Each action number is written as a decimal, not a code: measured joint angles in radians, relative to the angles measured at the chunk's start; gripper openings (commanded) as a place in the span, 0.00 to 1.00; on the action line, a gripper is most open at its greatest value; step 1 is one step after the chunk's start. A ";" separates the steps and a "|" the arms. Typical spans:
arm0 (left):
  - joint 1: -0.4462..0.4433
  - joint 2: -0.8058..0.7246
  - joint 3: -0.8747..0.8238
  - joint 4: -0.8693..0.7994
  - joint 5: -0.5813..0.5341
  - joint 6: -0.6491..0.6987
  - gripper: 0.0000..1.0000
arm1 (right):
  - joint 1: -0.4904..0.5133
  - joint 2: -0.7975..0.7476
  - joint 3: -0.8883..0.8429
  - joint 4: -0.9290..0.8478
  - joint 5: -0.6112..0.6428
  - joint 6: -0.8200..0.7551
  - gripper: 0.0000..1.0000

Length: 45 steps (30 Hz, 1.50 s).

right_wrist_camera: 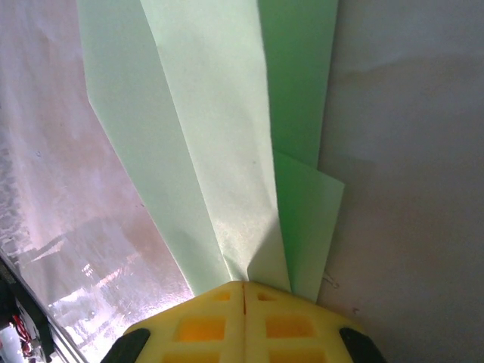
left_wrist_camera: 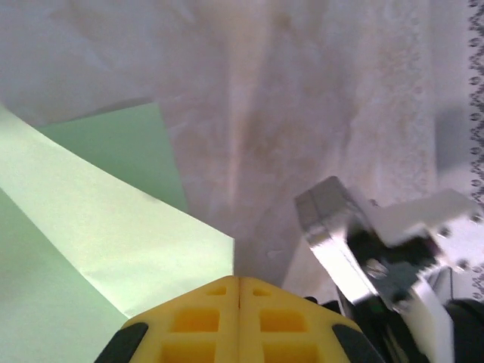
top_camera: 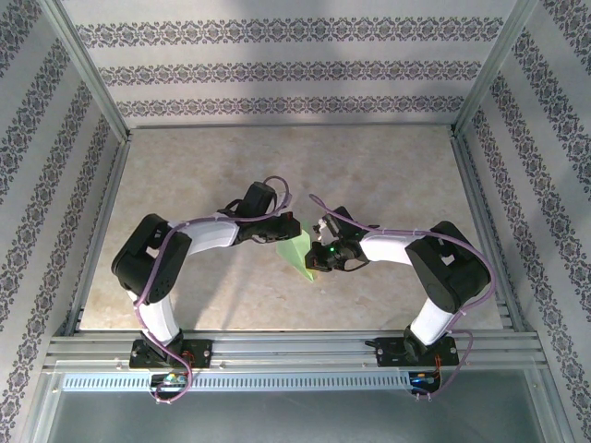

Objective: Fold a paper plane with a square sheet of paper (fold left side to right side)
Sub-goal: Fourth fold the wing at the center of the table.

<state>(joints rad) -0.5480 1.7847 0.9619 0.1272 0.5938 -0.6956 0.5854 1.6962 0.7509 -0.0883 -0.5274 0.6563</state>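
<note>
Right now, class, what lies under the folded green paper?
The folded paper lies on the pale mottled table, which shows on both sides. A darker lower layer of paper peeks out on the right. Whatever sits directly beneath is covered.

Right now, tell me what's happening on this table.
Two robot arms are folding a pale green paper in the middle of the table. It is already creased into long overlapping flaps. The left gripper and right gripper are both shut, fingertips meeting the paper from opposite sides; whether they pinch it or just press it flat is unclear.
</note>
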 measured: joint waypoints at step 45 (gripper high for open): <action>-0.034 0.135 -0.045 0.143 -0.019 -0.064 0.00 | 0.041 0.019 0.088 -0.143 0.094 -0.067 0.00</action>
<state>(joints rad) -0.5823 1.9202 0.9169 0.2699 0.5747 -0.7593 0.6266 1.7157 0.8387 -0.2317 -0.4335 0.5896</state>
